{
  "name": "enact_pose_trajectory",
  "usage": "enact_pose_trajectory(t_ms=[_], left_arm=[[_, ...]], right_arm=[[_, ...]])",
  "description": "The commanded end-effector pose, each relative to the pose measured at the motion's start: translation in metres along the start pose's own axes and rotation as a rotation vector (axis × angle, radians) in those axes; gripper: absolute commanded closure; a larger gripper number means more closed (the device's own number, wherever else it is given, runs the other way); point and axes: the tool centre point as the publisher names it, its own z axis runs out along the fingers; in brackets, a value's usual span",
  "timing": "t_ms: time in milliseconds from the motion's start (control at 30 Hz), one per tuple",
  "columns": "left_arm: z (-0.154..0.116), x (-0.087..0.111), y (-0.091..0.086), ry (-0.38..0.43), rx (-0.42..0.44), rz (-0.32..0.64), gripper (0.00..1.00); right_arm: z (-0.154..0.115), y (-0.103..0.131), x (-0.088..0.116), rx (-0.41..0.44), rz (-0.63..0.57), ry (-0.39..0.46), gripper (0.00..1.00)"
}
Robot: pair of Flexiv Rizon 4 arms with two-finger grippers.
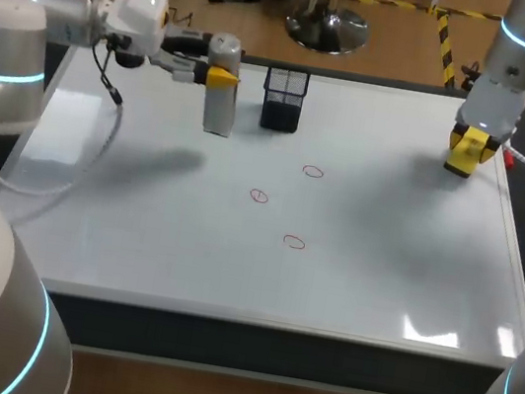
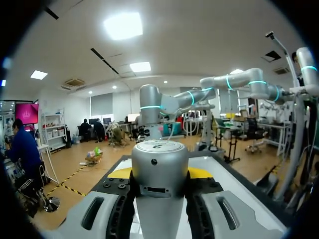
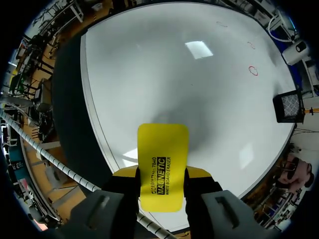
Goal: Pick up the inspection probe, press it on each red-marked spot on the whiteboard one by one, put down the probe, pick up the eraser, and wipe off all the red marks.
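The inspection probe [image 1: 220,100], a silver-grey cylinder, is held upright above the whiteboard's [image 1: 380,276] back left, and my left gripper [image 1: 219,77] is shut on its upper part. In the left wrist view the probe [image 2: 159,172] fills the space between the yellow tips of the left gripper [image 2: 159,175]. My right gripper [image 1: 470,150] is shut on the yellow eraser [image 1: 465,154] at the board's back right; in the right wrist view the eraser [image 3: 163,162] sticks out ahead of that gripper [image 3: 162,174]. Three red marks [image 1: 312,172] [image 1: 259,195] [image 1: 294,242] lie mid-board.
A black mesh basket [image 1: 284,99] stands at the back middle, just right of the probe, and shows far to the right of the eraser [image 3: 289,105] in the right wrist view. The red marks [image 3: 253,70] lie nearer the board's front than the eraser and the basket. The board's right edge runs close beside the right gripper.
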Motion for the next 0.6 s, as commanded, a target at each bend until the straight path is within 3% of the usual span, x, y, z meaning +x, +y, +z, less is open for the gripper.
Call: enact_pose_trajectory(t_ms=[33,600], left_arm=[[0.013,0.013,0.005,-0.070,0.023,-0.002,1.00],[0.048,0.057,0.017,0.036,0.065,-0.037,1.00]], right_arm=[[-0.001,-0.001,0.000,0.000,-0.002,0.004,1.00],[-0.001,-0.001,0.000,0.000,-0.002,0.004,1.00]])
